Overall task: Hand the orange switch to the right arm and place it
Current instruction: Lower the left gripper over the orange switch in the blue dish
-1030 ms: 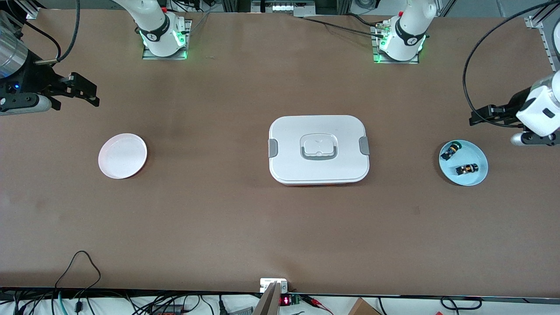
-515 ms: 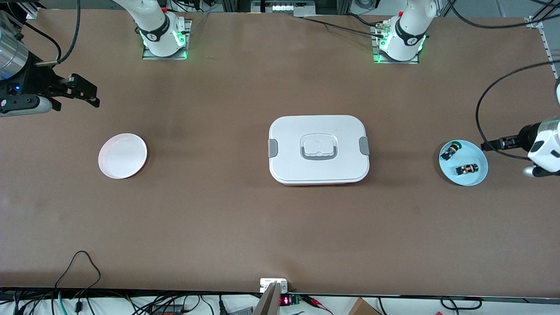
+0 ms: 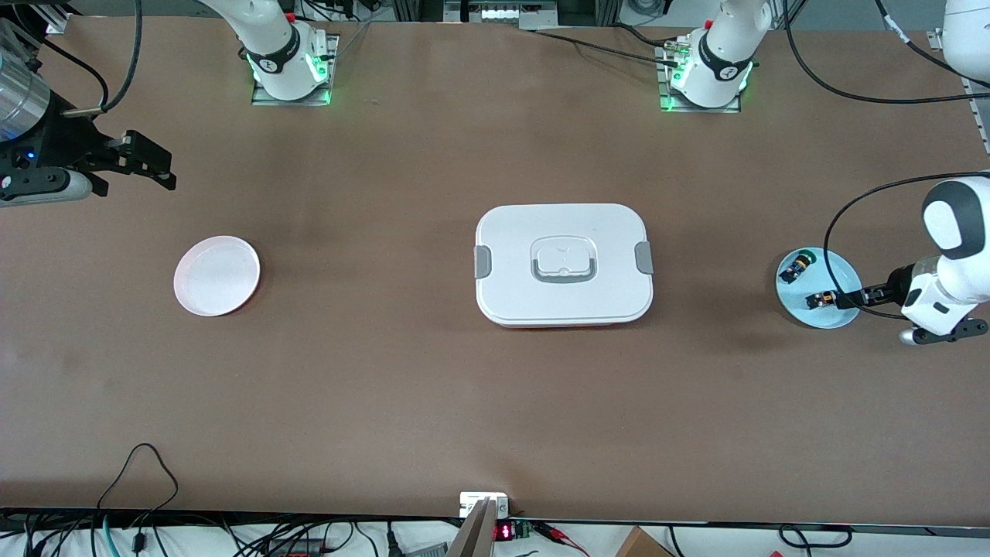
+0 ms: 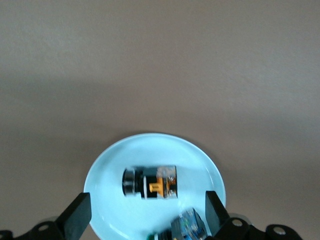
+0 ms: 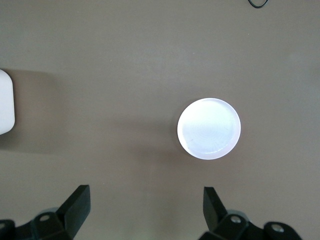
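**A:** Switch status, please. Where is it lying?

**B:** The orange switch point(image 4: 150, 182) is lying on its side in the light blue dish point(image 3: 843, 263) at the left arm's end of the table, nearer to the front camera than the green-capped switch point(image 3: 795, 266) sharing that dish. The two are lying apart, not touching.

**A:** And your grippers?

**B:** My left gripper point(image 4: 145, 212) is hovering over the dish with its fingers spread wide, and the orange switch is showing between them in the left wrist view. My right gripper point(image 3: 147, 161) is waiting over bare table at the right arm's end, fingers spread too, looking down on the white plate point(image 5: 209, 128).

**A:** How are you planning the pickup?

**B:** I am judging that I should be centring on the black body, not the round end, so it is not rolling out as I am closing. The green-capped one is sitting just beside one fingertip's path, so I am wanting to steer off it while descending. Gripping toward one end would be leaving the other end free for my right gripper to take over.
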Robot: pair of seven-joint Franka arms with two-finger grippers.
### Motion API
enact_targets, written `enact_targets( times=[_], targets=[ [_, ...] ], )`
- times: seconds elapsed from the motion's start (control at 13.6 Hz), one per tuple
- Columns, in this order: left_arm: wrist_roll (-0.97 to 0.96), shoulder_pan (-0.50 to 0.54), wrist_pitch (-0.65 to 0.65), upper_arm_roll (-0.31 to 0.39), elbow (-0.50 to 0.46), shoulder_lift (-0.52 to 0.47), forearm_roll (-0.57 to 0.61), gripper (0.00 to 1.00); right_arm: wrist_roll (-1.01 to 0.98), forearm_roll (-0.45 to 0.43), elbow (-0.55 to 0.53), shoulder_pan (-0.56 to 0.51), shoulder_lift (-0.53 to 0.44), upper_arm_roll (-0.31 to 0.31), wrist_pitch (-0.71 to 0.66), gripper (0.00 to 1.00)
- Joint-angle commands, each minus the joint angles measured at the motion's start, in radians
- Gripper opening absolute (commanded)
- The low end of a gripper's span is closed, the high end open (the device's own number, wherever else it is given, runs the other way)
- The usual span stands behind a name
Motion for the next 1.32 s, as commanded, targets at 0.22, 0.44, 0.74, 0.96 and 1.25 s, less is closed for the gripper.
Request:
enact_targets(
  times=[0.22, 0.44, 0.74, 0.96, 1.25],
  targets=[
    [0.067, 0.035, 0.209, -0.008, -0.125, 0.024, 0.015, 1.00, 0.004, 0.002, 0.019, -0.008, 0.005, 0.001, -0.014, 1.00],
    [0.067, 0.035, 0.243, -0.010, -0.151, 0.031, 0.013, 1.00, 0.004, 0.002, 0.019, -0.012, 0.005, 0.001, -0.012, 1.00],
    [0.066, 0.035, 0.245, -0.016, -0.155, 0.043, 0.012, 1.00, 0.004, 0.002, 0.019, -0.011, 0.005, 0.001, -0.011, 1.00],
    [0.066, 0.036, 0.245, -0.018, -0.155, 0.054, 0.009, 1.00, 0.004, 0.002, 0.019, -0.012, 0.005, 0.001, -0.011, 1.00],
    [0.067, 0.039, 0.243, -0.018, -0.155, 0.072, 0.004, 0.87, 0.004, 0.002, 0.019, -0.011, 0.005, 0.003, -0.011, 1.00]
  ],
)
